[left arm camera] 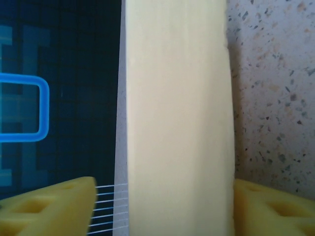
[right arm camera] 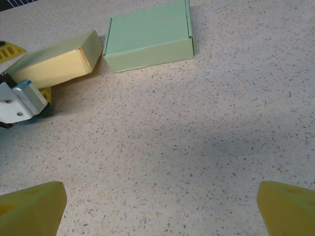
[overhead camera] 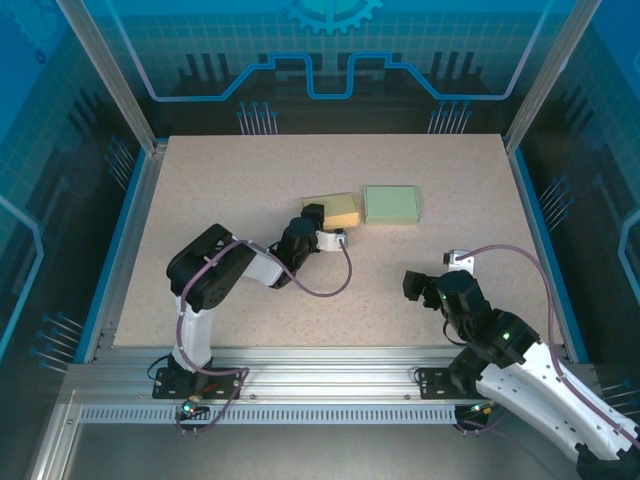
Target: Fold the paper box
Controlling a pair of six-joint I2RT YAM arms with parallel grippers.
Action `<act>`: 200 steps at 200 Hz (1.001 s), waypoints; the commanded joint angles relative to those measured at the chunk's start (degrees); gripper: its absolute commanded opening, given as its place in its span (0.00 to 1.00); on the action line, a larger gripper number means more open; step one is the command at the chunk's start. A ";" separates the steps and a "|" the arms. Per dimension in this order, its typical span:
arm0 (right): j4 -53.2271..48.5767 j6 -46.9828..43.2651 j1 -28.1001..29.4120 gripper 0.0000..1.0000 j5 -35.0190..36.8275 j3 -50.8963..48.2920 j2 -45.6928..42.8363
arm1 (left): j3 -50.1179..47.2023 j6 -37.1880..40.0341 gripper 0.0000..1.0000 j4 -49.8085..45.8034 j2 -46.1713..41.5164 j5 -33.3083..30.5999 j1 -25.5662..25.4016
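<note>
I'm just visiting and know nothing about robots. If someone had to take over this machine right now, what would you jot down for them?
Left gripper: jaws open, straddling one end of the yellow box, with a gap showing on one side.
Right gripper: jaws open, empty, over bare table.
Green box: closed, flat on the table, right beside the yellow one.
Done: both boxes look folded shut.
Left: probably only backing the left arm off; check the yellow box lies flat.

Two paper boxes on a speckled beige tabletop (right arm camera: 197,137), beyond the right gripper (right arm camera: 157,209).
Its yellow fingertips (right arm camera: 29,209) stand wide apart over bare table. At the far side lies a closed pale green flat paper box (right arm camera: 147,34). Just left of it, a pale yellow paper box (right arm camera: 54,61) sits askew beside a white and grey arm part (right arm camera: 19,101).
</note>
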 commanded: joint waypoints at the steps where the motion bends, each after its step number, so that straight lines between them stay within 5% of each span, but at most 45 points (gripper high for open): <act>1: -0.63 0.36 -0.15 1.00 1.98 0.68 0.03 | 0.24 1.06 0.81 2.02 -0.18 1.71 0.36; 39: -0.44 0.13 -0.18 1.00 1.50 0.87 0.39 | -4.16 1.95 0.98 3.73 -2.56 -1.67 0.11; 71: -1.07 0.46 -0.20 1.00 1.94 1.44 0.16 | -11.91 -3.01 0.99 3.49 -11.23 -7.12 -1.90; 102: -0.64 -0.16 -0.22 1.00 1.94 2.88 1.06 | -15.96 -16.70 0.99 -16.62 -25.27 -11.32 -5.87; 132: -1.15 -1.33 -0.42 1.00 2.00 5.09 3.41 | -12.93 -38.51 0.99 -45.42 -39.90 -6.22 -6.34; 200: 0.41 -2.43 -0.92 1.00 10.45 6.65 9.00 | -16.77 -60.33 0.99 -52.80 -66.01 -9.64 -4.58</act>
